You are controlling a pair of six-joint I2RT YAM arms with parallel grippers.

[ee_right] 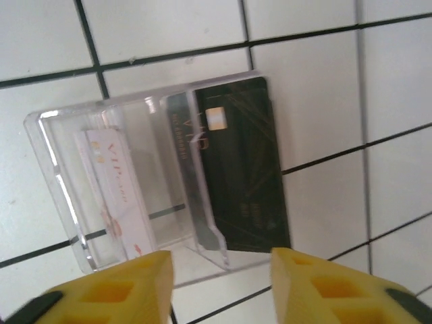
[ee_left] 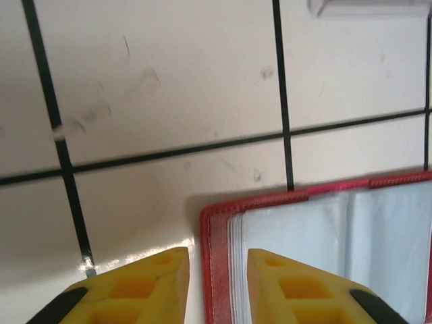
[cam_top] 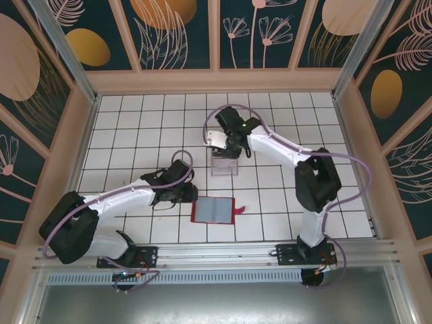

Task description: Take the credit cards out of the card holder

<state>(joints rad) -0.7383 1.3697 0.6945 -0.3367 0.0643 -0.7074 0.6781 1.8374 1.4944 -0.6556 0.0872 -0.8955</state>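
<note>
The card holder (cam_top: 212, 210) lies open on the tiles, red rim around grey-white pockets, its tab (cam_top: 238, 210) pointing right. My left gripper (cam_top: 187, 195) sits at its left edge. In the left wrist view the yellow fingers (ee_left: 152, 283) stand slightly apart astride the holder's red corner edge (ee_left: 214, 270), with a gap on the outer side. A black credit card (ee_right: 239, 169) rests in the back part of the clear plastic box (ee_right: 50, 155). My right gripper (ee_right: 221, 260) hovers open just above the box (cam_top: 225, 166), holding nothing.
A white card (ee_right: 115, 192) with red lettering rests in the front part of the clear box. Wooden walls with metal posts ring the tiled floor (cam_top: 135, 128). The right arm's elbow (cam_top: 316, 179) rises at the right.
</note>
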